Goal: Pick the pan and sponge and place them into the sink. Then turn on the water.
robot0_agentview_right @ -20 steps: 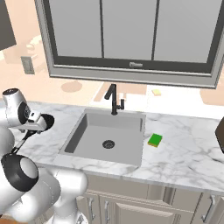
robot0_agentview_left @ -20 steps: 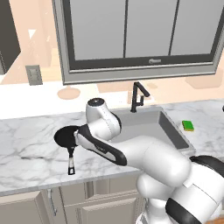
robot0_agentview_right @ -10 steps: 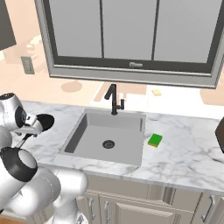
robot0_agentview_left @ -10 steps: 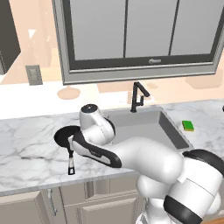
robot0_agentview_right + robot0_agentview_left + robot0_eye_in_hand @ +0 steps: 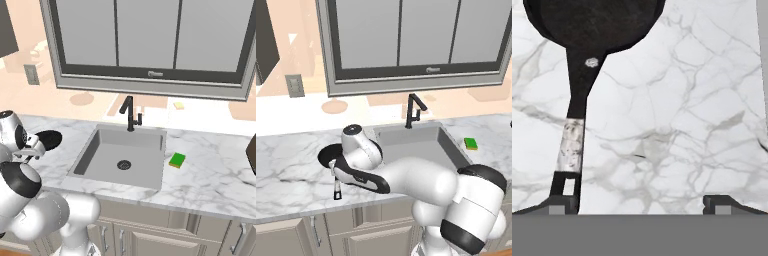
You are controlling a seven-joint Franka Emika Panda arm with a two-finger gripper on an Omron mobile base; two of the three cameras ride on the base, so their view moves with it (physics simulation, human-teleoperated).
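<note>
Pan [image 5: 592, 20] | handle [image 5: 574, 135] runs straight back toward left fingertip | fingers [image 5: 562, 202] spread apart

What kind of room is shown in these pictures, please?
It looks like a simulated kitchen: a grey sink with a black faucet is set into a marble countertop, with a pan and sponge on it.

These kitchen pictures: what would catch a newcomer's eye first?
Probably the big white robot arm bending low over the marble counter toward a black pan left of the sink. Next, the bright green sponge lying on the counter right of the sink. The end effector hangs open above the counter.
</note>
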